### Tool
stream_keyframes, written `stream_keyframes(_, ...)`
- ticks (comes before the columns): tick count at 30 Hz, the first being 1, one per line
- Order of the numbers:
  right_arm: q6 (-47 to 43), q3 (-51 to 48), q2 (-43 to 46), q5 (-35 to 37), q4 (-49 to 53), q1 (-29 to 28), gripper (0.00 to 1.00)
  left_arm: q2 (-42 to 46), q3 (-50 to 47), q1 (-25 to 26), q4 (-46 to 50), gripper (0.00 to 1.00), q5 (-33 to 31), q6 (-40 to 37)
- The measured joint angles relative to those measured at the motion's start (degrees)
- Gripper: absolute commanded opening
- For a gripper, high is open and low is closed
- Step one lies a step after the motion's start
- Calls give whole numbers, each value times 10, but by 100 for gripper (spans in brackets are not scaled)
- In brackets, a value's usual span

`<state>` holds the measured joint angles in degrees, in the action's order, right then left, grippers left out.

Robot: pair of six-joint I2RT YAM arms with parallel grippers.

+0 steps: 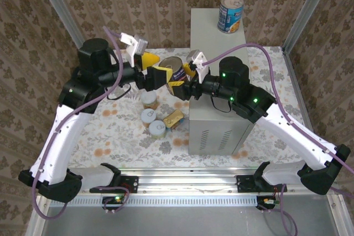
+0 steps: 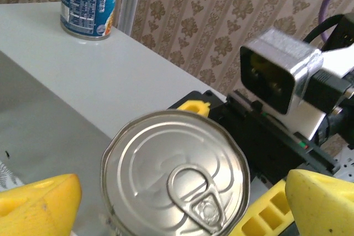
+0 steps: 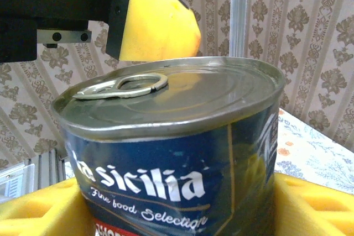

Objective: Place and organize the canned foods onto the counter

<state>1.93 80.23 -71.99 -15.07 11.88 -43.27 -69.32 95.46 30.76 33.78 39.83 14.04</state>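
The blue-labelled can (image 1: 172, 69) is held tilted at the near left corner of the worktop (image 1: 210, 40), between both sets of jaws. My right jaws are closed on its sides; my left jaws flank it, pressing or not I cannot tell. My right arm (image 1: 287, 125) lies over the worktop, so it is nearer. The can's base is hidden, but the can is held up in the air.
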Motion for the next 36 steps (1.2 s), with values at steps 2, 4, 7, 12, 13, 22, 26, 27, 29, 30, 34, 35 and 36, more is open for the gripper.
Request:
stream_keyframes(2,1,-1,0,0,0,0,72,-5,0,2,-8,97,5,5)
stream_keyframes(4,3,-1,0,0,-1,0,72,-9,0,5,-9,98,7,7)
stream_keyframes(7,5,-1,2,0,-2,0,72,-15,0,11,-8,99,6,8)
stream_keyframes(12,11,-1,7,0,-2,0,73,-21,0,17,-4,92,-4,7)
stream_keyframes(13,11,-1,8,0,-2,0,73,-22,0,19,-4,92,-5,7)
stream_keyframes(22,16,-1,10,3,-1,0,73,-39,7,37,5,78,-11,4)
stream_keyframes(26,23,-1,11,10,-3,0,76,-41,14,41,8,66,-17,-7)
stream_keyframes(27,24,-1,12,10,-4,0,77,-41,17,41,9,64,-19,-7)
stream_keyframes(29,26,-1,13,12,-9,0,81,-42,23,44,9,61,-24,-7)
stream_keyframes(30,26,-1,14,14,-14,0,84,-43,27,45,9,58,-28,-7)
stream_keyframes(34,23,0,30,25,-28,0,98,-59,53,46,25,54,-54,-6)
stream_keyframes(35,20,0,37,30,-27,0,100,-66,62,46,27,54,-62,-6)
stream_keyframes(36,14,0,45,38,-27,0,100,-75,73,46,31,54,-71,-5)
